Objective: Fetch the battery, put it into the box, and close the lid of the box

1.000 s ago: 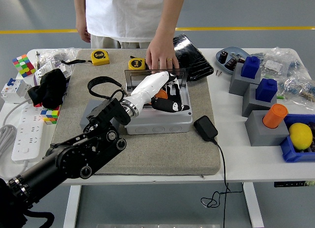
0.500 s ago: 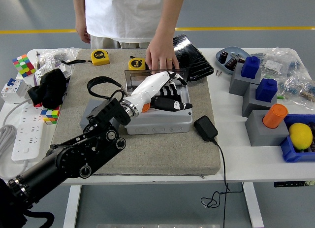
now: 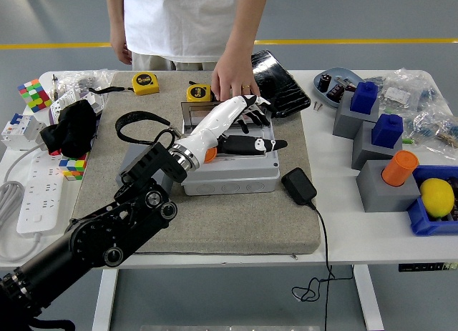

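Left white robot hand (image 3: 240, 127) fingers spread, holding nothing, above open light-grey plastic box (image 3: 230, 166) on grey felt mat (image 3: 207, 216), orange battery (image 3: 209, 154) inside box, person's hand (image 3: 235, 79) holding clear lid (image 3: 195, 111) upright

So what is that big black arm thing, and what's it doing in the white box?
That black arm belongs to a robot, and the picture is taken from a camera up on the robot, looking down over a white table. It is the robot's left arm, and its white left hand has five fingers, spread out over an open grey-white box on a grey mat. The hand holds nothing that I can see. Something orange peeks out under its wrist; I can't tell what it is. A person stands at the far side, with one hand on the box's clear lid. Around the box lie yellow tape measures, a black charger, colourful cubes and blue blocks. The other robot arm isn't in the picture.
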Controlling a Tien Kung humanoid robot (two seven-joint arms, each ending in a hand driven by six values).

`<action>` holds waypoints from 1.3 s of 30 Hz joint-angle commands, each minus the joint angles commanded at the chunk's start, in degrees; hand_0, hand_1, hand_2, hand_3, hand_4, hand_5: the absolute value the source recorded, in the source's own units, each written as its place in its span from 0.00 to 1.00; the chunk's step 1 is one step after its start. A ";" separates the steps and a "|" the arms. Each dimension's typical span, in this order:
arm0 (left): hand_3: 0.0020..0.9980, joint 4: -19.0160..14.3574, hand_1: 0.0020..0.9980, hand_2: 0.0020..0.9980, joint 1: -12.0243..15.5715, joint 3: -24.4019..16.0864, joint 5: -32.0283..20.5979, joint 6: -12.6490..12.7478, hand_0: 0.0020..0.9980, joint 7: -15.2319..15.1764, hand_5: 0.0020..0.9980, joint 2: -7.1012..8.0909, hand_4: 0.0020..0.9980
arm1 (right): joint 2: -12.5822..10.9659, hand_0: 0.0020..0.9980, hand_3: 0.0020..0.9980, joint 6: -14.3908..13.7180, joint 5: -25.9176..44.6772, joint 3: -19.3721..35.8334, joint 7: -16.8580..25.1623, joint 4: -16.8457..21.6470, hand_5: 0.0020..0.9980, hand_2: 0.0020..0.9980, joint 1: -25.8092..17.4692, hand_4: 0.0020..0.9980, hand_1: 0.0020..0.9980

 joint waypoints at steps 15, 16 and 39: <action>0.54 -14.34 0.49 0.49 11.77 -9.55 -0.70 -0.05 0.31 -0.56 0.50 11.31 1.00 | 0.07 0.60 0.58 -0.02 -0.43 0.52 0.14 0.00 0.56 0.67 0.27 0.97 0.65; 0.54 -14.47 0.49 0.49 12.28 -9.88 -0.77 -0.05 0.31 -0.52 0.50 11.82 1.00 | 0.06 0.60 0.58 -0.02 -0.43 0.50 0.16 0.00 0.56 0.67 0.26 0.97 0.65; 0.53 -9.77 0.51 0.49 12.66 -5.14 -2.20 -0.74 0.32 -0.42 0.49 11.70 1.00 | 0.13 0.60 0.58 0.02 -0.09 0.30 0.23 0.00 0.56 0.67 0.13 0.98 0.65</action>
